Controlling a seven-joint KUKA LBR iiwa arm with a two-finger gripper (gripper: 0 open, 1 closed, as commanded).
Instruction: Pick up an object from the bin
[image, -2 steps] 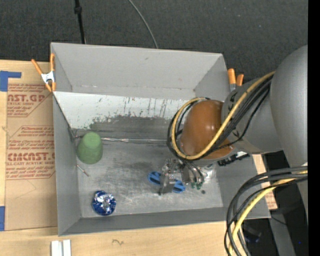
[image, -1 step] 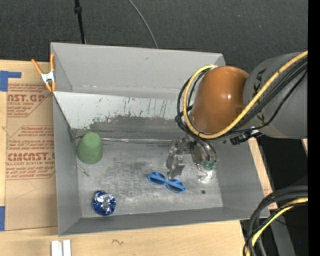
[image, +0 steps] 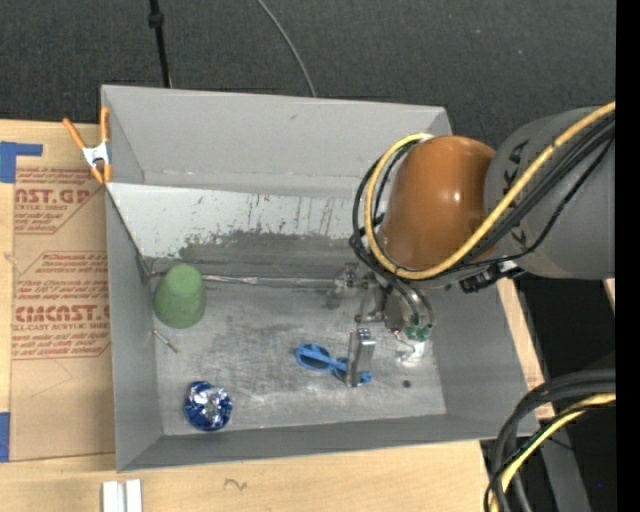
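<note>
Down on the bin floor, right of centre and towards the near wall, lies a small blue plastic piece (image: 316, 356), flat, with looped shapes at its left end. The claw (image: 361, 352) is right over its right end, low in the bin and touching it or close to touching. A bit of blue peeks out just below the claw tip too. Open, closed or gripping? From this angle you cannot tell.

Above it sits the arm's rounded orange cover (image: 440, 205), ringed with yellow cables, coming in over the right wall of the grey bin (image: 300, 210).

Moving outward: a green cup (image: 180, 295) sits upside down well off to the left, near the left wall. A shiny blue and silver ball (image: 208, 405) rests in the near left corner. Both are well apart from the claw, and from each other.
</note>
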